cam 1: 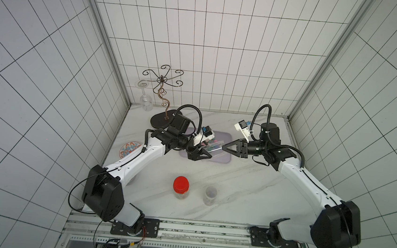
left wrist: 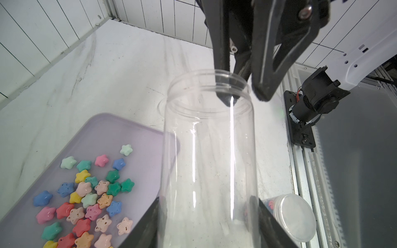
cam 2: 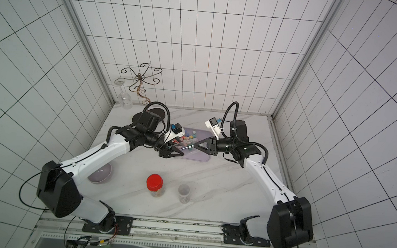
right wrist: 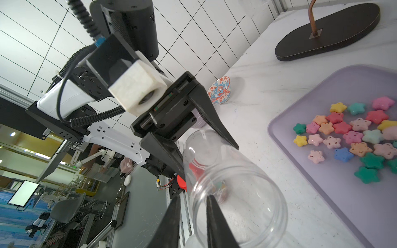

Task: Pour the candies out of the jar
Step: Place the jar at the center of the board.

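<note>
Left pincer [left wrist: 205, 197], at 9 o'clock of the jar [left wrist: 208, 139], is closed on the base of the empty jar. Right pincer [right wrist: 193, 197], at 3 o'clock, straddles the jar rim with one finger inside; whether it clamps cannot be told. Candies [left wrist: 90, 193] lie in the tray [left wrist: 120, 128], at 12 o'clock on the surface [cam 1: 236, 182].
</note>
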{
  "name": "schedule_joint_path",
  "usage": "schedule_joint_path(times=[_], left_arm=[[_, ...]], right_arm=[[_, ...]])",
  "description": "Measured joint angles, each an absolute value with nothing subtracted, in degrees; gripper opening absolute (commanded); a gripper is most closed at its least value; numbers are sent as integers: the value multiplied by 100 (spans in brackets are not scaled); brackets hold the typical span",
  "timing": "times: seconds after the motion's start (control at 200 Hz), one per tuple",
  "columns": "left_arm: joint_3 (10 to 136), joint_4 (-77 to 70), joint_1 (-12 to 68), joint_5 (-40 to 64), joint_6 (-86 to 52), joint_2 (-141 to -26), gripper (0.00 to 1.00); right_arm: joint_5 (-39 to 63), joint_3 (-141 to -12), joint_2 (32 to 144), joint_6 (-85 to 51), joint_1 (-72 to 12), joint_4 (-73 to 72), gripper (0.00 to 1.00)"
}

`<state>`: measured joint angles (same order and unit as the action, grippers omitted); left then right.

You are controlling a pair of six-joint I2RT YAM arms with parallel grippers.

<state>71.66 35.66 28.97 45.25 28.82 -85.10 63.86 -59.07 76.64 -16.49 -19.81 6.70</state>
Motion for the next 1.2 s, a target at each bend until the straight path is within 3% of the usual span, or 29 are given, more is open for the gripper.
schedule_joint_path(times=[0.265, 0.51, 0.99, 1.2], left_arm=[[7166, 3450, 2897, 4480, 2829, -8508, 45], [7166, 3420, 2897, 4552, 2801, -8508, 52], [7164, 3181, 2882, 4316, 2600, -8501, 95], [7067, 2965, 2823, 4025, 2397, -8315, 97]], right_arm=[[6381, -5907, 7682, -1782, -1981, 576, 10], [6534, -5907, 7682, -1970, -1977, 305, 0], [6560, -5907, 7682, -2305, -1981, 108, 0], [5898, -5994, 7690, -1837, -1981, 1168, 0]])
